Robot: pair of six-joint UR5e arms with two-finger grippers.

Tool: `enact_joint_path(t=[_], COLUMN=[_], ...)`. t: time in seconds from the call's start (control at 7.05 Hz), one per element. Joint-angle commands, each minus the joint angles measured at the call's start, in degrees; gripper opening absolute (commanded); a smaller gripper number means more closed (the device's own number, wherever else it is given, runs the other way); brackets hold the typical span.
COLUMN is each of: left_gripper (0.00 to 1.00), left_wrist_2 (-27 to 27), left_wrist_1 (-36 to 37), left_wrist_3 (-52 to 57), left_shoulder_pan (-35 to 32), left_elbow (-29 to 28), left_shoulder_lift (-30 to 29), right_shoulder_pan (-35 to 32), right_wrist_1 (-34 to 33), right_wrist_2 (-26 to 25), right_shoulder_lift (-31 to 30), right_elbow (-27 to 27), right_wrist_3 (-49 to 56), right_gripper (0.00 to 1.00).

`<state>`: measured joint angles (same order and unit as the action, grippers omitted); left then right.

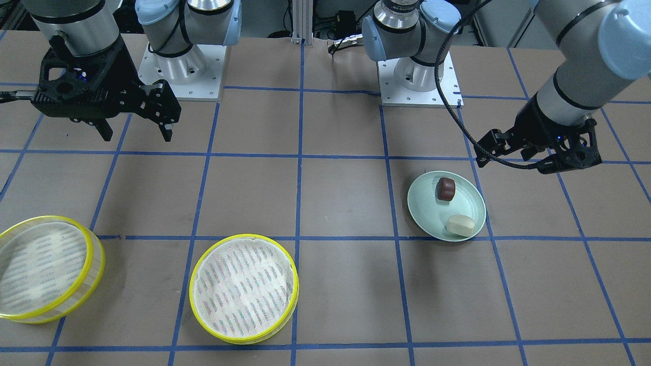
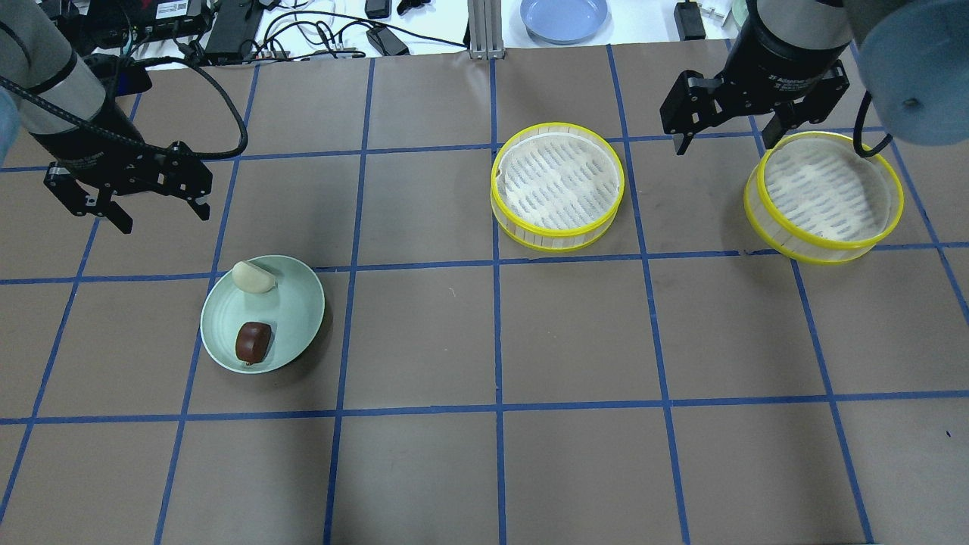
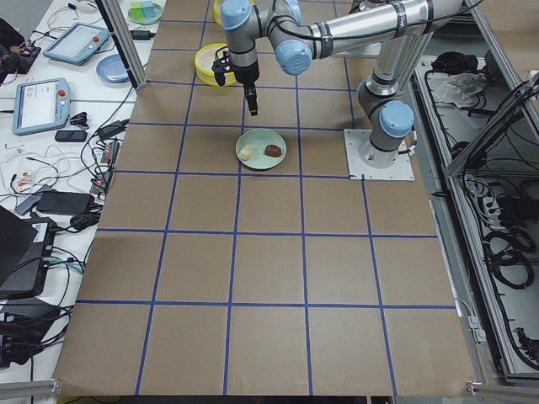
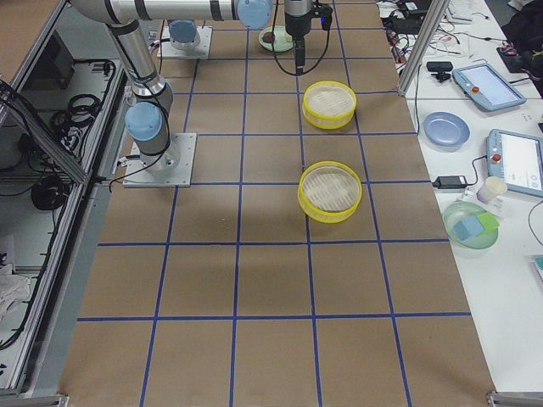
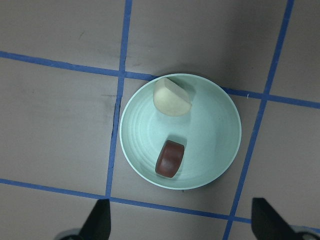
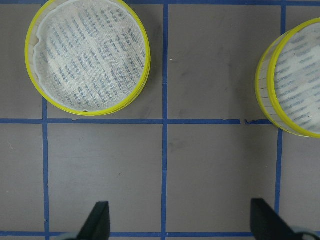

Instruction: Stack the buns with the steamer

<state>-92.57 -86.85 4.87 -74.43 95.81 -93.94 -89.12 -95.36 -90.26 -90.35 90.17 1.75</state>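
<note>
Tabletop [image 2: 484, 469]: brown, ruled into squares by blue tape lines, all items below being carried on it. Left arm [image 2: 53, 83]: its hand [image 2: 163, 218] is held raised above the tabletop close to the plate, fingers spread wide, nothing gripped. Right arm [image 2: 795, 38]: its hand [image 2: 725, 144] is held raised near the two steamer trays, fingers likewise spread wide, nothing gripped. First steamer tray [image 2: 558, 185]: round, shallow, yellow-rimmed, translucent-walled, white mesh floor; set upright on the robot's right half, near the middle of the tabletop, nothing laid in it. Second steamer tray [image 2: 824, 197]: of the same pattern, set further towards the robot's right, well apart from the first, nothing laid in it. Plate [image 2: 291, 303]: pale green, round, set on the robot's left half, well apart from both trays. Cream bun [image 2: 253, 277]: blocky, lying on the plate by the rim farther from the robot. Reddish-brown bun [image 2: 253, 342]: rounded, lying on the same plate towards the nearer rim, apart from the cream bun.
</note>
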Motion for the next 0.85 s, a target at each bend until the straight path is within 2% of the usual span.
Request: enact_joint_path(t=[0.0, 0.28, 0.71], left_gripper=[1.0, 1.0, 1.0], left_wrist_2=[0.1, 0.3, 1.1], left_wrist_1=[5.5, 15.0, 16.4], left_wrist_3=[0.1, 1.1, 2.7], left_shoulder_pan=[0.5, 0.5, 0.5], left_elbow=[2.8, 5.4, 6.2], left_shoulder_lift=[-5.1, -12.0, -19.2], right_shoulder_pan=[0.0, 0.0, 0.0], right_wrist_1=[-0.1, -0.1, -0.1], right_wrist_2=[0.0, 0.0, 0.1], right_shoulder_lift=[0.0, 0.0, 0.0], right_elbow=[0.0, 0.0, 0.1], right_wrist_3=[0.0, 0.0, 0.0], right_gripper=[1.0, 1.0, 1.0])
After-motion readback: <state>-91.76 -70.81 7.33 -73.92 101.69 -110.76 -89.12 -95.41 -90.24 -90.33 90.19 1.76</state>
